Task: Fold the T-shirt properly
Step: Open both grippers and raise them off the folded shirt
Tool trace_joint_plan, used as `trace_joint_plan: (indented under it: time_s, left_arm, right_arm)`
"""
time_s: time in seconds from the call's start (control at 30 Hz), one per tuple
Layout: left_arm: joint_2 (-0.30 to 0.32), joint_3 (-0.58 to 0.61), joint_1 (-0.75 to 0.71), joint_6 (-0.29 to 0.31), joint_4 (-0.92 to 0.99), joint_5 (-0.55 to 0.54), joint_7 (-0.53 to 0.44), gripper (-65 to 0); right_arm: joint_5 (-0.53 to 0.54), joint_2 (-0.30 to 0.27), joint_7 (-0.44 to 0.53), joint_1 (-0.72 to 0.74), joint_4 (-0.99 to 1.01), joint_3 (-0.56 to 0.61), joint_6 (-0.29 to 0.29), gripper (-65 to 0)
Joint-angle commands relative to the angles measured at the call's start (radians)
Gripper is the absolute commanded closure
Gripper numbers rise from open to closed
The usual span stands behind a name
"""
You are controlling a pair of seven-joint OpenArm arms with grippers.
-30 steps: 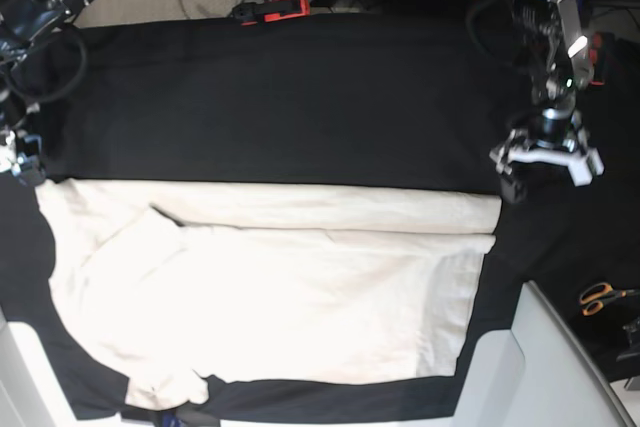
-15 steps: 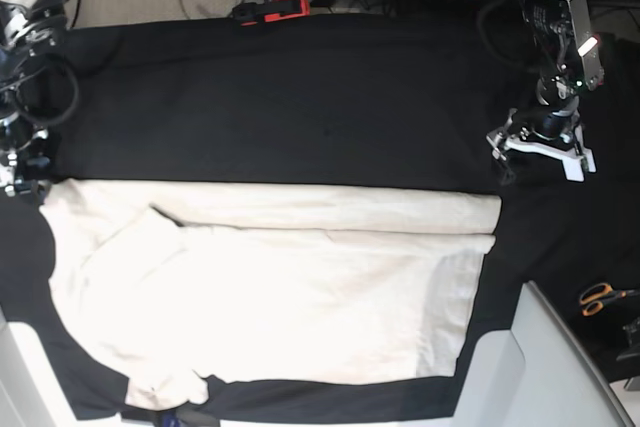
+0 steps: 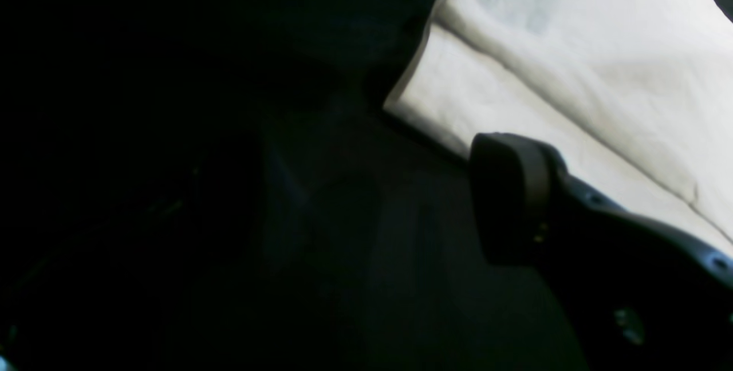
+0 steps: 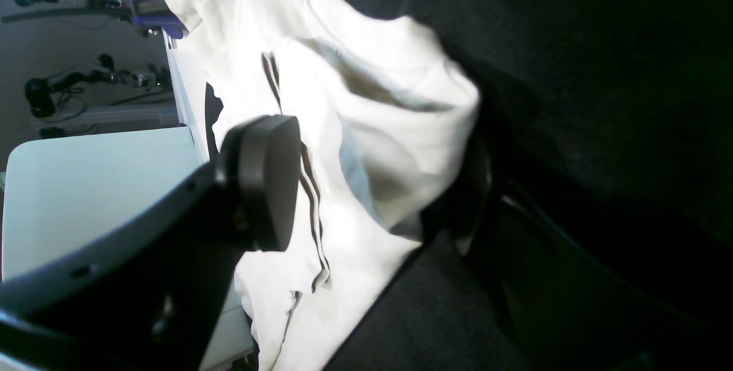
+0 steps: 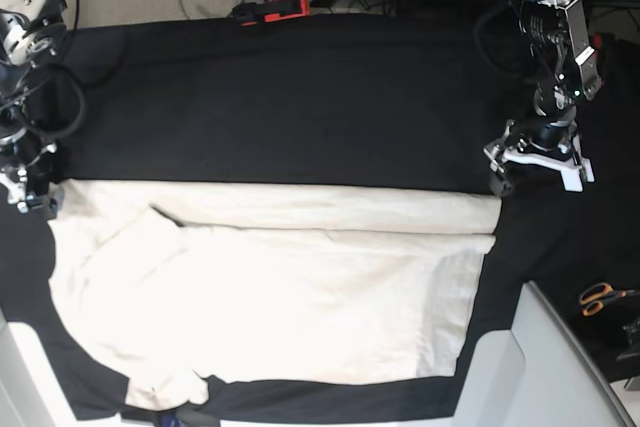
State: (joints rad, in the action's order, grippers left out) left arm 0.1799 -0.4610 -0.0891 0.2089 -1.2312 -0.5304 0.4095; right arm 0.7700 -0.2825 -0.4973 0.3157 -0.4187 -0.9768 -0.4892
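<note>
A cream T-shirt point(image 5: 270, 287) lies spread on the black table cloth point(image 5: 280, 97), its far edge folded over into a long band across the top. The left gripper point(image 5: 532, 169) hangs just beside the shirt's upper corner on the view's right, jaws apart. The right gripper point(image 5: 30, 195) sits at the upper corner on the view's left. Orange-handled scissors point(image 5: 603, 297) lie well apart at the right edge.

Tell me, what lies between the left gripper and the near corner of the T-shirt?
Only bare black table cloth, best seen in the base view: the left gripper is open, just off the T-shirt.
</note>
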Motion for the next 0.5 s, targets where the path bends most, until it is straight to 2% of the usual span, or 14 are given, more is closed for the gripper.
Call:
trace_joint_plan:
  time_s: [0.0, 0.03, 0.1, 0.27, 0.47]
  left_arm:
    - [0.013, -0.003, 0.012, 0.007, -0.017, -0.012, -0.017, -55.6]
    - [0.013, -0.003, 0.012, 0.007, -0.017, -0.012, -0.017, -55.6]
    - [0.011, -0.003, 0.016, 0.007, -0.017, -0.012, -0.017, -55.6]
    - [0.011, -0.003, 0.061, 0.007, 0.029, -0.012, -0.017, -55.5]
    - [-0.003, -0.005, 0.133, 0.007, 0.135, -0.012, -0.017, -55.3]
  right_arm:
    - [-0.005, -0.017, -0.004, 0.017, -0.007, 0.003, 0.002, -36.6]
    - [-0.005, -0.017, -0.004, 0.017, -0.007, 0.005, 0.002, -35.9]
    - [-0.005, -0.017, -0.004, 0.017, -0.007, 0.005, 0.002, -28.5]
    - [-0.005, -0.017, -0.004, 0.017, -0.006, 0.005, 0.002, 0.0]
    - [-0.005, -0.016, -0.005, 0.015, -0.004, 0.005, 0.002, -0.6]
